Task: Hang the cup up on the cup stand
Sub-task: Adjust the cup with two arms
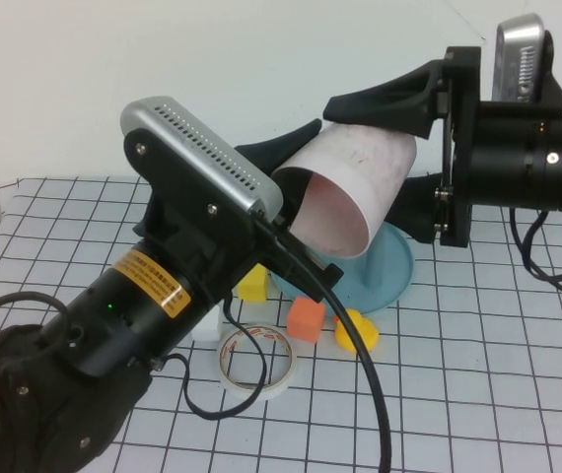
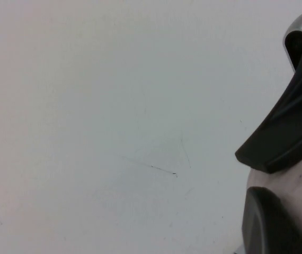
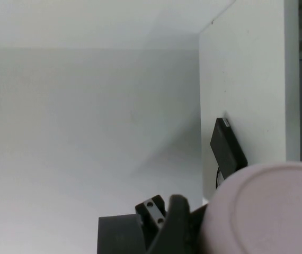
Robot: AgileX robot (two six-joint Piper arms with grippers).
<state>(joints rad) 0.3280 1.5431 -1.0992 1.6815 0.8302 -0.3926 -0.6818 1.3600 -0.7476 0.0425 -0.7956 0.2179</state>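
Left gripper [image 1: 296,148] holds cup [image 1: 345,187]; right gripper [image 1: 380,148] open around cup

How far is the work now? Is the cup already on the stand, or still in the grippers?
Done: the cup is lifted off the table. In hand: the left gripper is shut on it, holding it on its side above the cup stand, while the open right gripper reaches around it from the other side. Left: turning it mouth-down and lowering it onto a post; the posts are hidden behind the cup.
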